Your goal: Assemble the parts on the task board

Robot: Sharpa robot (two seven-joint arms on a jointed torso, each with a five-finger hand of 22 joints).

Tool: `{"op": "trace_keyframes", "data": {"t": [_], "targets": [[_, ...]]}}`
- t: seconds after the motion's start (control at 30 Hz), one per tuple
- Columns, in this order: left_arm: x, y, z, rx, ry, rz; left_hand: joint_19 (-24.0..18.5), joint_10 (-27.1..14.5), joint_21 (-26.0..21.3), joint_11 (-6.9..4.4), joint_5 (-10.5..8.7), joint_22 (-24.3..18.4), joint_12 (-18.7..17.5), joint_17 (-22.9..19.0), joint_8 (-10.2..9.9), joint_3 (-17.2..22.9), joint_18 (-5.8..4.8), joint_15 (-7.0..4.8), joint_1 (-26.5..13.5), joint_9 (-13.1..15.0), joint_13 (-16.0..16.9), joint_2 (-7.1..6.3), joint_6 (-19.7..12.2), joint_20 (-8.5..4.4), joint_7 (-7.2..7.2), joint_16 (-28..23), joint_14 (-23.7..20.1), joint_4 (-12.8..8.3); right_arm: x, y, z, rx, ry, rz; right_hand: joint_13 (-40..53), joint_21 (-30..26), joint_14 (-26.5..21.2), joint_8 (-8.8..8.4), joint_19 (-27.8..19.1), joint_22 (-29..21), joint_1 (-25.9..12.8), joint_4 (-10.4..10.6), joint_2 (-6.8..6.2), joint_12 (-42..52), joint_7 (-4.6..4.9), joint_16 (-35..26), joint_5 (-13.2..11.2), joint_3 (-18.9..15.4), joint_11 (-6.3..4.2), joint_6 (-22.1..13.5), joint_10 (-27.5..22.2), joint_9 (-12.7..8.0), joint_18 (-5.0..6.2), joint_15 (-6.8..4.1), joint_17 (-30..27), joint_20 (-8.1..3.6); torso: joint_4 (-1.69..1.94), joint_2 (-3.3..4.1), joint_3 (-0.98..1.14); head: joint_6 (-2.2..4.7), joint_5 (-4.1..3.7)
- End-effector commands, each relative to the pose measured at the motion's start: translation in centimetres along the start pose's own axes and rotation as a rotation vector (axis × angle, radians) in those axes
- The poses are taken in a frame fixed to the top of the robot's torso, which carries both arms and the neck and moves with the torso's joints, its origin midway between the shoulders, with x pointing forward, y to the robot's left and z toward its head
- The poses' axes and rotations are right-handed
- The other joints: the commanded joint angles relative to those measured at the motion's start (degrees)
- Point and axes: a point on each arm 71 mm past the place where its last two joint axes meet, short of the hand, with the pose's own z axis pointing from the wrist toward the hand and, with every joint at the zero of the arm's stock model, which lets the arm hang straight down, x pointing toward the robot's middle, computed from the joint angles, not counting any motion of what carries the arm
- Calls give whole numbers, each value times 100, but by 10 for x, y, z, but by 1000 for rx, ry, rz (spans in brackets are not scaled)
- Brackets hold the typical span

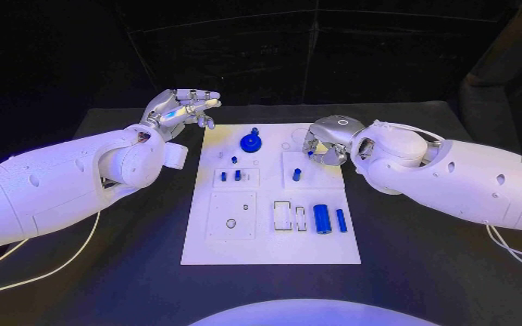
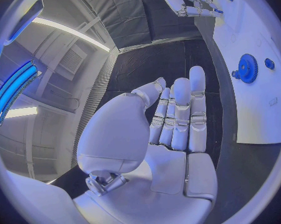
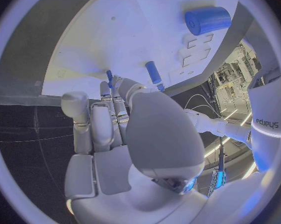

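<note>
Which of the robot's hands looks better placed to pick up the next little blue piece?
Probably the right hand: it hangs over the white board's far right corner, fingers close to a small blue peg. The left hand hovers open beyond the board's left edge, above bare table.

The only writing I can read is the dark word "sharpa", upside down, printed on a white casing (image 3: 269,122) at the rim of my right wrist view. I can make out no lettering, numbers or signs on the task board (image 1: 207,243) or the blue parts.
</note>
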Motion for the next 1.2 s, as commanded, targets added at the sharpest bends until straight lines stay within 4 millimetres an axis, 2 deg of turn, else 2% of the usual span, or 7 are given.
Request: {"op": "trace_keyframes", "data": {"t": [0.03,0.3,0.5,0.67,0.8,1.03,1.2], "targets": [[0,-1,0,5,8,-7,-13,-33,-27,9,36,-7,22,-9,29,11,73,4,20,-9,-7,-8,-49,21,7,-19,-37,-21,-5,1,-4,-1,-45,3,5,14,194,27,51,10,-50,-5,9,18,8,30,11,25,2,46,49,5,-108,-56,6,0,5,-3,-3,9,-6],[-1,-1,0,5,5,-6,-13,-33,-27,9,36,-7,22,-9,29,11,73,4,20,-9,-7,-8,-49,21,7,-19,-37,-21,-11,6,-19,-13,-66,30,5,26,196,27,60,29,-63,-18,0,18,4,34,10,34,-1,53,54,5,-111,-58,8,-2,-4,-7,-6,14,5],[0,-1,0,6,6,-6,-13,-33,-27,9,36,-7,22,-9,29,11,73,4,20,-9,-7,-8,-49,21,7,-19,-37,-21,-21,22,-27,-67,-127,59,4,45,200,25,75,62,-67,-37,-8,16,1,47,13,48,-4,59,58,5,-117,-61,24,-5,4,-7,-6,41,13],[1,-1,0,9,6,-6,-13,-33,-27,9,36,-7,22,-9,29,11,73,4,20,-9,-7,-8,-49,21,7,-19,-37,-21,-30,42,-31,-137,-200,94,3,78,204,19,101,118,-73,-67,-19,11,2,59,25,72,-4,62,60,3,-126,-64,34,-8,19,-7,-11,51,57],[1,-2,0,11,5,-6,-13,-33,-27,9,36,-7,22,-9,29,11,73,4,20,-9,-7,-8,-49,21,7,-19,-37,-21,-34,54,-32,-181,-239,119,1,87,205,13,108,129,-80,-84,-22,6,5,61,37,91,-2,59,57,0,-129,-63,32,-9,20,-7,-6,49,155],[2,-2,0,13,6,-6,-13,-33,-27,9,36,-7,22,-9,29,11,73,4,20,-9,-7,-8,-49,21,7,-19,-37,-21,-35,72,-24,-235,-250,172,0,94,205,7,113,137,-92,-99,-22,-2,11,62,53,113,3,58,52,-2,-130,-61,29,-10,7,1,-19,42,335],[3,-2,1,13,9,-8,-12,-37,-29,12,38,-7,29,-15,34,20,72,5,24,-10,-10,-6,-55,21,11,-18,-39,-33,-27,83,-17,-266,-236,207,-3,97,205,-5,113,138,-108,-121,-23,-15,19,66,67,141,10,48,39,-6,-131,-56,28,-8,8,1,-18,3,446]]}}
